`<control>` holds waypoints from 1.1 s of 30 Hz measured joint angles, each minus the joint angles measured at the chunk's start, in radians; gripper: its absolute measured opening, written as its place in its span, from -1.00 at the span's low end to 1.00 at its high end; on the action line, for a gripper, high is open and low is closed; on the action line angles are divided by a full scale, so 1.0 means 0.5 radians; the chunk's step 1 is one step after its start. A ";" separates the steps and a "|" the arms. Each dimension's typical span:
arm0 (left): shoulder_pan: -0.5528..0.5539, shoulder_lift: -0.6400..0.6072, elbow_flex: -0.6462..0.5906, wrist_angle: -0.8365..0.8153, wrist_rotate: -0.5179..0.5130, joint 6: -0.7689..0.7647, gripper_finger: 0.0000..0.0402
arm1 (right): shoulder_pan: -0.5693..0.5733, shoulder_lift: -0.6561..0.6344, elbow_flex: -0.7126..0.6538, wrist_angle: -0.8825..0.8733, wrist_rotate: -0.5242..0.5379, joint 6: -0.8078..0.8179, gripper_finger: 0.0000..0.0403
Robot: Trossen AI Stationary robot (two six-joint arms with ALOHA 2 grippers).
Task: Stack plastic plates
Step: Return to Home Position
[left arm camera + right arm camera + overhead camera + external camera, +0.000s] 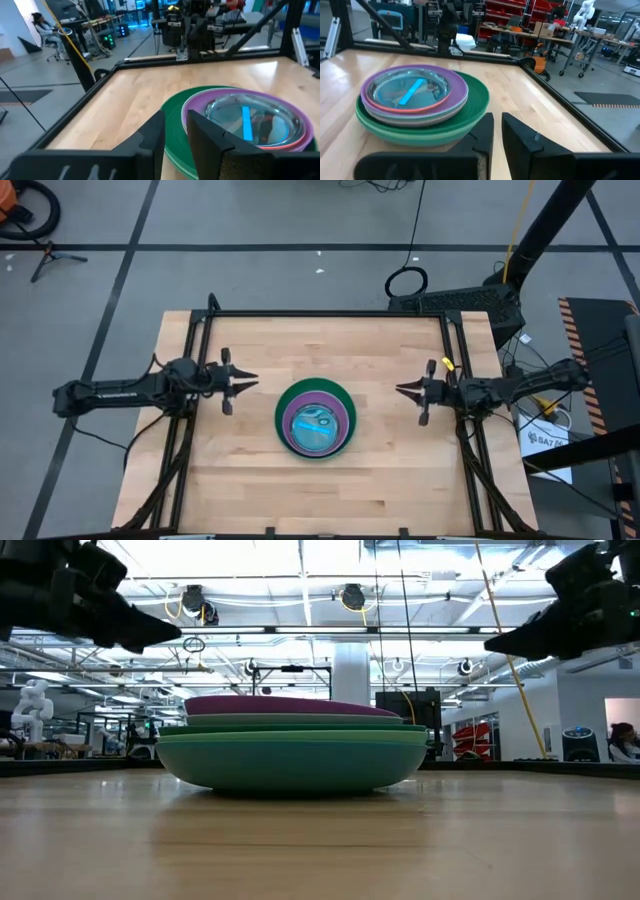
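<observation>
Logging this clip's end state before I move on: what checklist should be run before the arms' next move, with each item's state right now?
1. The stack of plates sits in the middle of the table: ok.
2. The stack sits level, with no lean, in the low view: not ok, the purple plate tilts down to the right.
3. The left gripper is apart from the stack and holds nothing: ok.
4. The right gripper is apart from the stack and holds nothing: ok.
5. Both grippers are above the stack's top in the low view: ok.
6. Number of plates in the stack: cannot tell.
</observation>
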 joint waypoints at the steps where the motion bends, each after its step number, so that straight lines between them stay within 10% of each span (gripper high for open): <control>1: 0.011 -0.029 -0.022 0.001 0.015 -0.022 -0.56 | 0.000 -0.055 0.000 -0.066 0.000 -0.007 -0.85; 13: 0.028 -0.129 -0.088 -0.007 0.084 -0.138 -0.56 | 0.001 -0.630 0.016 -0.658 -0.177 -0.005 -0.84; 24: 0.028 -0.130 -0.191 0.195 0.237 -0.218 -0.56 | 0.002 -0.626 -0.005 -0.656 -0.316 0.017 -0.84; 33: 0.028 -0.114 -0.276 -0.187 -0.137 -0.873 -0.56 | 0.000 -0.625 -0.014 -0.657 -0.309 0.157 -0.84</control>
